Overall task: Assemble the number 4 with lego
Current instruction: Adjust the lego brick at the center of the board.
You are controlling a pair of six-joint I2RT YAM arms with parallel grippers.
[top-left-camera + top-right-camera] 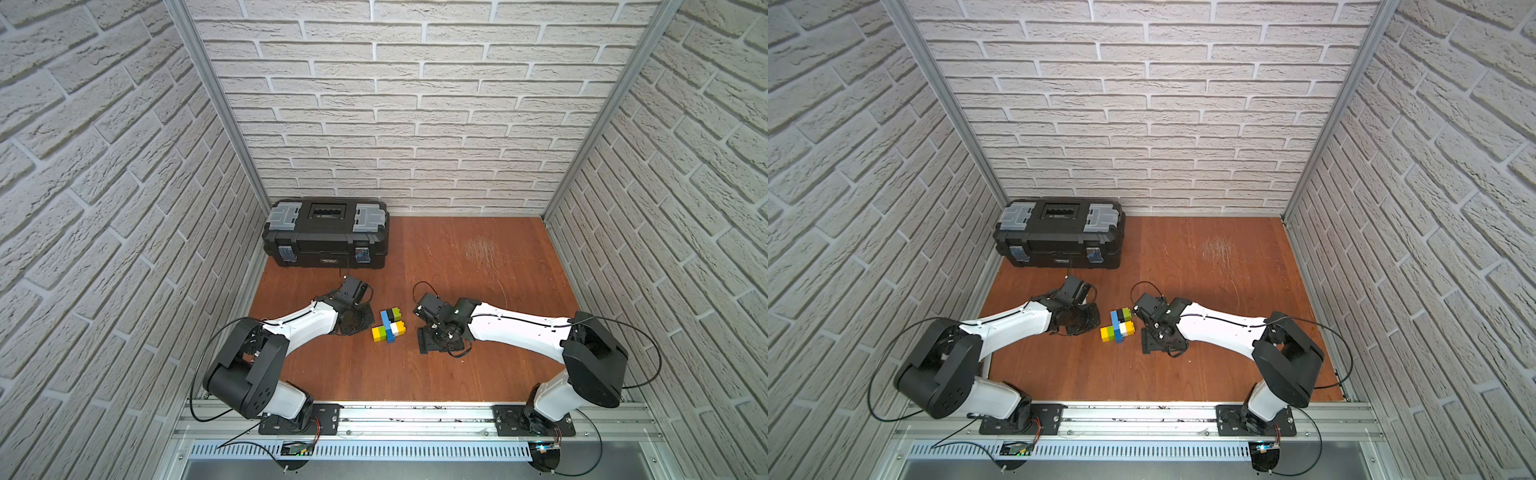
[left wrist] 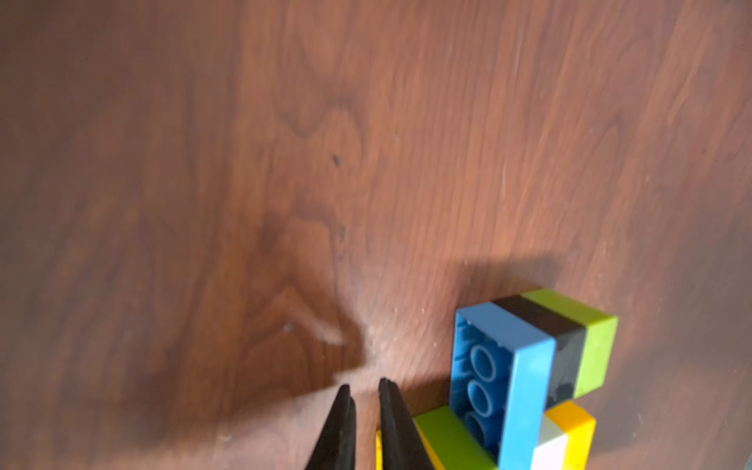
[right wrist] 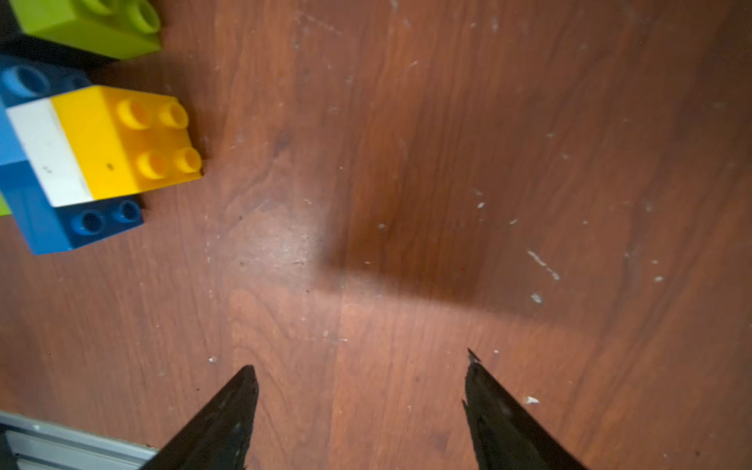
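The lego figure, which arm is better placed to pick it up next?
Probably right: the right gripper stands open and empty near the lego figure; the left gripper is shut.

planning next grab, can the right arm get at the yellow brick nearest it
Probably yes: the right gripper is open, and only bare table lies between it and the yellow brick.

White links (image 1: 519, 334), black joints (image 1: 594, 361) (rounded housings), thin cables (image 1: 523, 318), pointed black right end effector (image 3: 360, 358)
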